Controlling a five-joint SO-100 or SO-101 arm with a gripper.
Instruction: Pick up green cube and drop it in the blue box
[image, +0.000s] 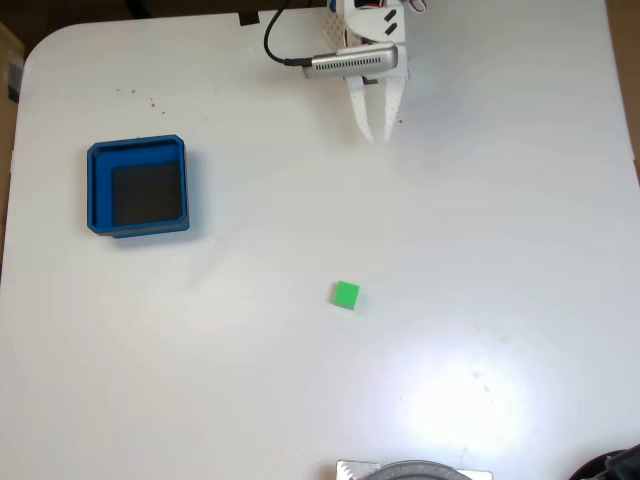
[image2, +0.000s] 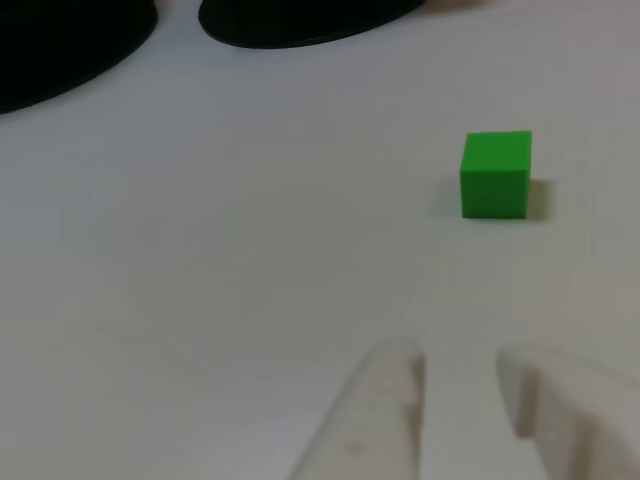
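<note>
1. Nearest the camera in the other view is the white two-finger plastic gripper (image2: 462, 385), entering from the bottom edge. Its two fingertips stand a little apart with bare table showing between them, so the jaws are slightly parted and hold nothing. In the fixed view the same gripper (image: 378, 132) hangs near the top edge of the table, fingers pointing down the picture.

2. Next out is the small bright green plain-faced cube (image2: 496, 174), which sits flat on the white table (image2: 220, 260), apart from the fingertips. In the other view it lies ahead of the gripper and a shade to the right of the gap between the fingers. In the fixed view the cube (image: 346, 295) is well below the fingertips and slightly to their left, so the line from claw to cube runs almost straight along the way the fingers point. My judgement: the coming move is mostly a forward reach with a small sideways correction and a wider opening. The cube has no long axis, but its faces sit slightly turned against the fingers.

3. Farthest off is the square shallow bright blue box with a dark floor (image: 95, 190), well apart from both cube and gripper, at the left of the fixed view.
</note>
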